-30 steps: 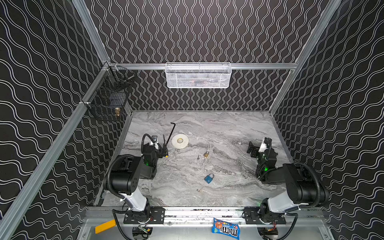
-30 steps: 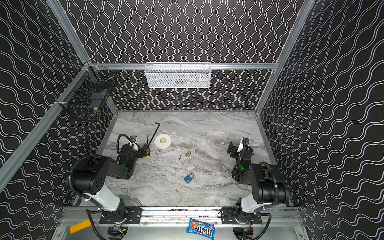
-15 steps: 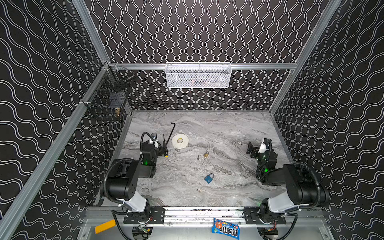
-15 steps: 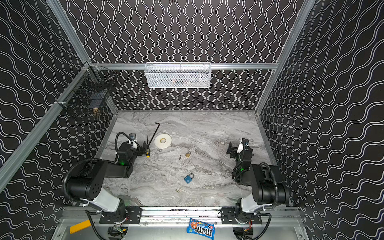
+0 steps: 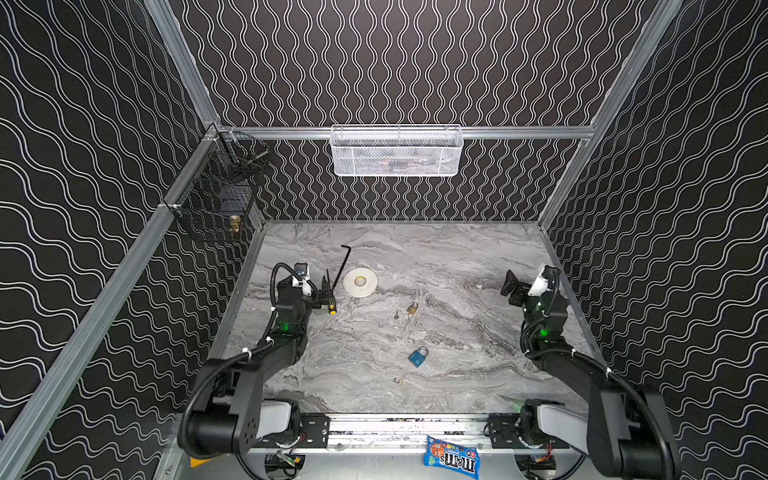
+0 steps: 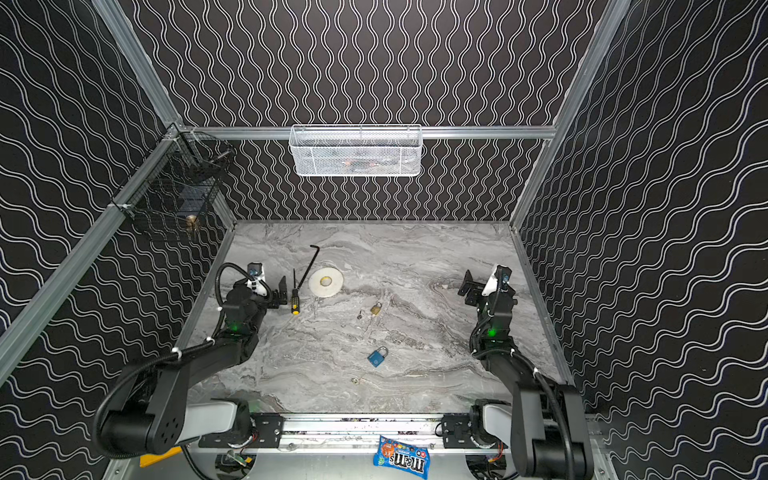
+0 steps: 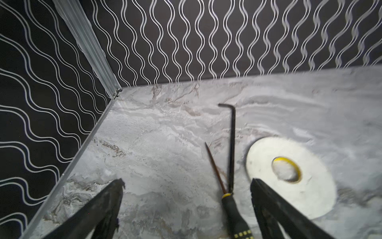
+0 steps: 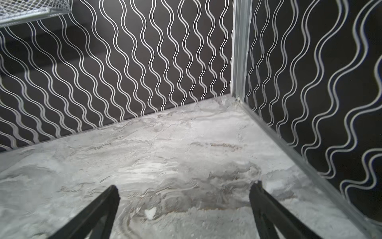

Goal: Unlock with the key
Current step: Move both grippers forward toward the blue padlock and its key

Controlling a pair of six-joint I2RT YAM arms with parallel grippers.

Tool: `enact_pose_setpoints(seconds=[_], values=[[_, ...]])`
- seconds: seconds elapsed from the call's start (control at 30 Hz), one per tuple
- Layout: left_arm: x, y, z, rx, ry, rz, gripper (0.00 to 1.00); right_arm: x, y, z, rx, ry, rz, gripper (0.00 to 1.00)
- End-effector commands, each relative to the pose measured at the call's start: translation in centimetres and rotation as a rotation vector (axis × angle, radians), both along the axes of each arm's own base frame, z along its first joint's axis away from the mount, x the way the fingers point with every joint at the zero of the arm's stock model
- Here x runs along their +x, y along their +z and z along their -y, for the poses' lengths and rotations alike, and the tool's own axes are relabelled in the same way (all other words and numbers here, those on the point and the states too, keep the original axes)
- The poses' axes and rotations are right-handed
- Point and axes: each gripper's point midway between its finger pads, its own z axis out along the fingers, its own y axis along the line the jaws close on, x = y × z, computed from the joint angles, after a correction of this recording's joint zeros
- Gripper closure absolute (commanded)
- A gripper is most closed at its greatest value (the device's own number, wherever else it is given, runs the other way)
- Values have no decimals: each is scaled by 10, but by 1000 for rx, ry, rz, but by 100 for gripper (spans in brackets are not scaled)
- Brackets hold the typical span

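Marble-patterned grey tabletop (image 5: 457, 257) is shown in both top views, and the task's things are laid on its middle, where either arm can reach them. A blue padlock with a silver shackle (image 5: 418, 357) is laid flat nearest the arms' bases, and a small brass-coloured key (image 5: 401, 379) is set just beside it. Further back, a small brass padlock (image 5: 412, 308) is paired with a small silver key (image 5: 397, 315). Which pair is meant cannot be told. No key is seen in either lock, so the unlocking is judged not yet begun. The left gripper (image 5: 320, 293) and the right gripper (image 5: 514, 287) are held above the table near opposite side walls, well apart from both locks, which leaves the middle unobstructed.

In the left wrist view, the left gripper (image 7: 187, 182) is seen spread wide with nothing held. Between its jaws a black-handled screwdriver with yellow markings (image 7: 233, 215) is framed, its thin shaft lying beside a black L-shaped hex key (image 7: 232, 144). A flat white tape roll with a yellow core (image 7: 289, 178) is partly covered by one finger. These are judged to be clutter rather than targets, since no lock or key is seen here.

In the right wrist view, the right gripper (image 8: 185, 186) is likewise seen fully spread and empty. Only bare marble, a corner of the black wavy-lined wall (image 8: 124, 62) and part of a white mesh basket are framed, so a turn toward the middle is judged necessary.
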Motion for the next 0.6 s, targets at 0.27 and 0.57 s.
enact_pose_setpoints(seconds=[0.27, 0.57], values=[[-17, 41, 12, -261, -22, 10, 1, -21, 9, -7, 286, -32, -86, 1], [-29, 36, -7, -465, 153, -77, 1, -35, -20, 0, 440, -140, -199, 1]])
